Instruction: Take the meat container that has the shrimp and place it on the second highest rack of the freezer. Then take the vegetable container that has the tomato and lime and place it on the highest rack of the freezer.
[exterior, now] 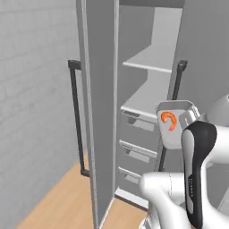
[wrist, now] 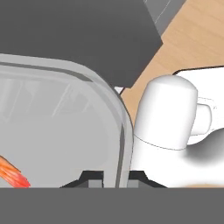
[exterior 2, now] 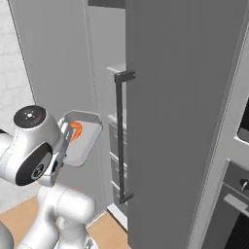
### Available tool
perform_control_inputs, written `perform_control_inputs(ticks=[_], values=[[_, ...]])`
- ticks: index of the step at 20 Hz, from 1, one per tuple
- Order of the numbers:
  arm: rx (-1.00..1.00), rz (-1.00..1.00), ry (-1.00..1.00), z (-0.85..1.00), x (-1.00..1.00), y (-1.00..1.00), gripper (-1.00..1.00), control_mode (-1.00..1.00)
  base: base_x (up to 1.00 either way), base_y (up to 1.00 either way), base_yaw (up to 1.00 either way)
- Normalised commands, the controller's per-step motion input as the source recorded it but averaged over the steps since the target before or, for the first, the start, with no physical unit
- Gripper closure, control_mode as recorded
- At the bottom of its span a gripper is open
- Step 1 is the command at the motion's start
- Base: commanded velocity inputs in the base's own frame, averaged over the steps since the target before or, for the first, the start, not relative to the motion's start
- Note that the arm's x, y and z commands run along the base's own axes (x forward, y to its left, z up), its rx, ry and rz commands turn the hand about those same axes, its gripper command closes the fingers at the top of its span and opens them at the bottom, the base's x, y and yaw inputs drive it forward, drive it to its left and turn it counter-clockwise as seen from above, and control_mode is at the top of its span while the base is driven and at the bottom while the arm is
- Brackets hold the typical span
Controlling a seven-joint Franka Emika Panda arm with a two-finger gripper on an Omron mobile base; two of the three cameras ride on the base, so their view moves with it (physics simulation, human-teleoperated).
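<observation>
Grey meat container with an orange shrimp is clamped by its rim in the gripper, tilted before the open freezer.

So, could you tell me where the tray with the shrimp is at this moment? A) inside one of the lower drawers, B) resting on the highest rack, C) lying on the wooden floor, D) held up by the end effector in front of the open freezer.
D: the tray with the shrimp is tilted in the air, its rim clamped in the end effector, outside the freezer.
</observation>
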Motion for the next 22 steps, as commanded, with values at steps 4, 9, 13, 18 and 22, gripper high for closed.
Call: perform_control_inputs(ticks=[4,9,13,18,22], values=[[0.00,0.00,0.00,0.00,0.00,0.00,1.00,1.00,0.51,0.13,-0.41],[0.00,0.00,0.00,0.00,0.00,0.00,1.00,1.00,0.56,0.38,-0.34],[0.00,0.00,0.00,0.00,0.00,0.00,1.00,1.00,0.45,0.60,-0.19],[0.00,0.00,0.00,0.00,0.00,0.00,1.00,1.00,0.40,0.12,-0.15],[0.00,0.00,0.00,0.00,0.00,0.00,1.00,1.00,0.48,0.00,-0.20]])
